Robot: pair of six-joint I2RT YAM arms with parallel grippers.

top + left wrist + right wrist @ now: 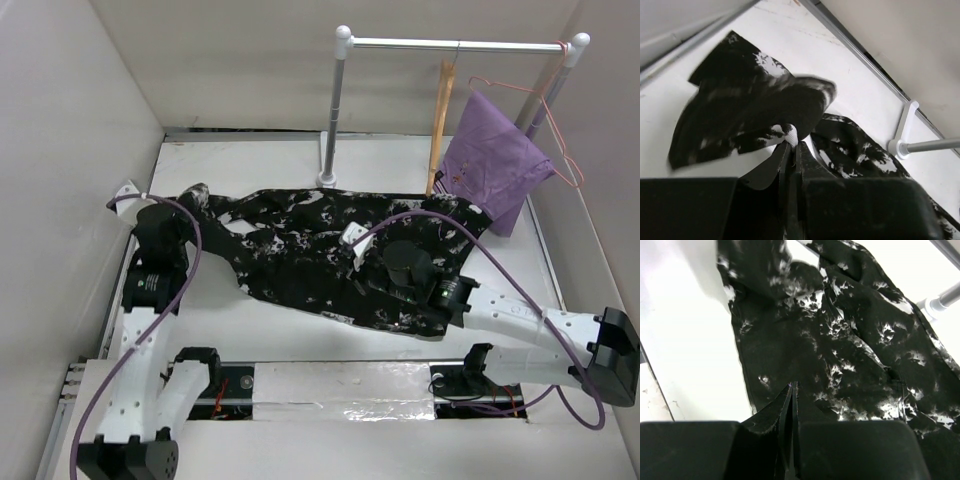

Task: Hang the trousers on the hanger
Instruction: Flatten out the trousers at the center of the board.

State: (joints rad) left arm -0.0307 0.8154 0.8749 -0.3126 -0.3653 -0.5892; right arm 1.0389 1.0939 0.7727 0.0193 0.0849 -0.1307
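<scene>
The trousers (320, 250), black with white blotches, lie spread across the middle of the table from left to right. My left gripper (185, 208) is at their left end. In the left wrist view it (792, 141) is shut on a fold of the trousers (750, 110), with a bit of white cloth between the tips. My right gripper (355, 250) is over the middle of the trousers. In the right wrist view it (792, 386) is shut, and nothing shows between the jaws above the trousers (850, 340). The wooden hanger (440, 120) hangs on the rail at the back right.
A white rail (455, 45) on posts stands at the back, its left post (330, 130) just behind the trousers. A purple cloth (495, 165) on a pink wire hanger (555, 120) hangs next to the wooden hanger. White walls enclose the table on the left, back and right.
</scene>
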